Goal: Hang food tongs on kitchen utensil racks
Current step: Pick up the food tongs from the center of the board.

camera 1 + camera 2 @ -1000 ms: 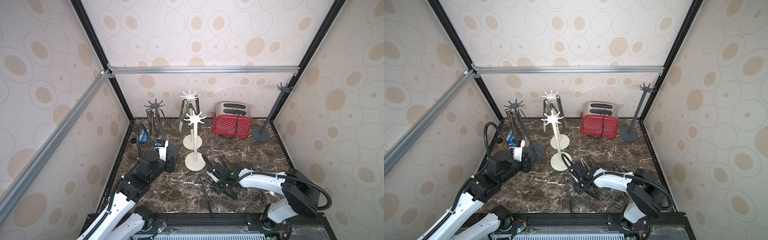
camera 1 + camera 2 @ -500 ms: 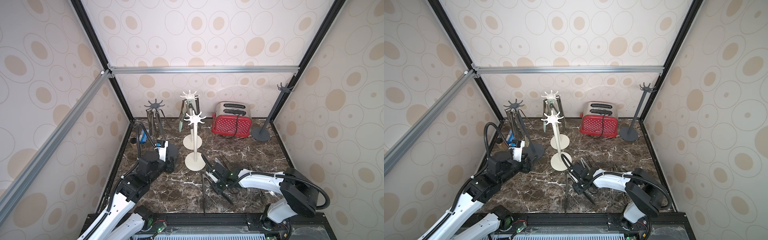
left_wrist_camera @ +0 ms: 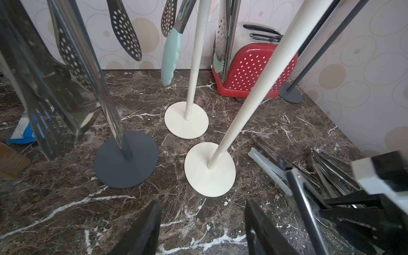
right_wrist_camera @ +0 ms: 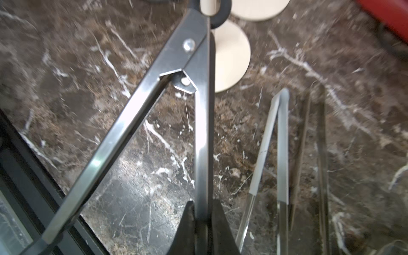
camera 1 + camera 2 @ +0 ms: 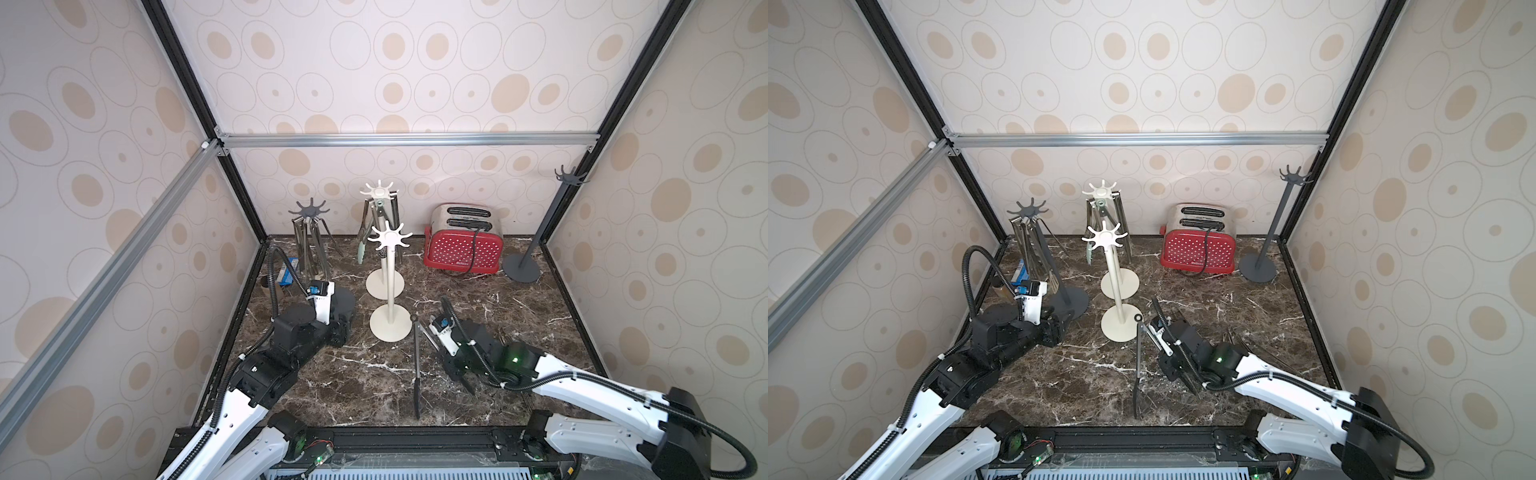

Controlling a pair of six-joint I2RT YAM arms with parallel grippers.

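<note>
While the left arm [image 5: 266, 374] reaches forward from the near left corner with its elbow bent, the left gripper [image 3: 203, 231] hovers well above the marble tabletop [image 5: 353, 386]. It sits just short of the round base of the left dark grey rack [image 5: 309, 212]. Its two black fingers [image 3: 143, 229] stand well spread, with nothing between them.

The right arm [image 5: 582, 386] stretches from the near right corner toward the middle, lying low and almost level. The right gripper [image 4: 203, 223] is pinched tight on one leg of the held tongs [image 4: 199, 136], a steel pair with dark tips. These tongs are splayed in a V. One leg runs into the gripper, and the other angles away toward the near edge of the table. Their hinge ring lies just beside the round base of the front cream rack [image 5: 390, 237]. Whether the free tip touches the marble cannot be told.

Loose tongs [image 4: 281, 143] lie flat on the marble just beside the right gripper. At the back, hanging tongs [image 5: 306, 249] dangle from the left dark grey rack, and more hang from the back cream rack [image 5: 379, 193]. A second dark grey rack [image 5: 543, 224] stands in the back right corner, beside a red toaster [image 5: 461, 249].
</note>
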